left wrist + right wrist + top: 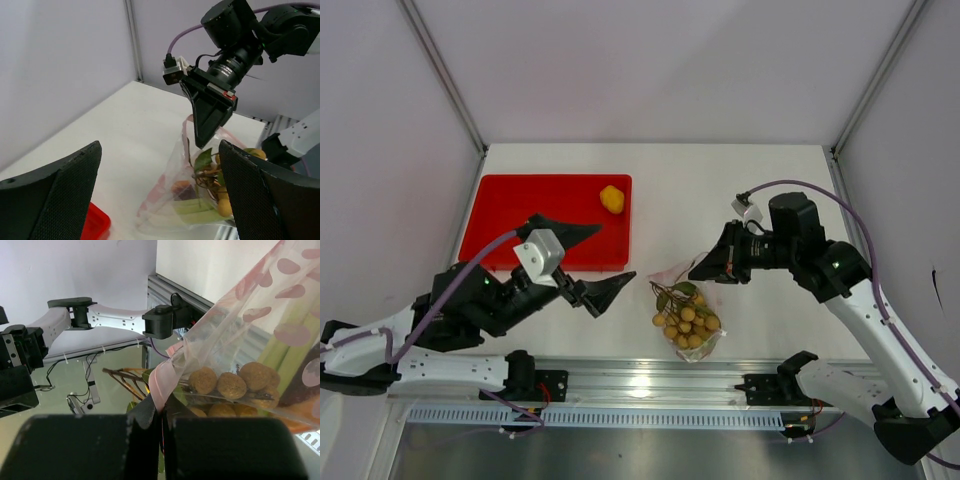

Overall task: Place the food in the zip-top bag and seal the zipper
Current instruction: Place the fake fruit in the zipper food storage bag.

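- Clear crinkly plastic with pink dots: the zip-top bag [686,312] lies on the white desk [720,190], at about 6 o'clock from the desk's centre. It sits close to the aluminium rail [650,375] along the near edge.
- Through its wall show a bunch of tan berries [688,325], green-white stalks [192,207] and a dark purple-brown piece [181,187].
- The right claw [698,271] is pressed together on the pink zipper [167,372] at the bag's 12 o'clock end. It holds that part of the mouth raised off the desk.
- The left claw [617,252] is spread wide and grips nothing. It hangs at 9 o'clock of the bag, near it but apart.
- A red tray [510,215] lies at 10 o'clock on the desk. A small yellow fruit [612,199] rests in its 2 o'clock corner, well apart from the bag.
- The left claw's far finger reaches over the tray's 5 o'clock corner, so this claw stands between the fruit and the bag.
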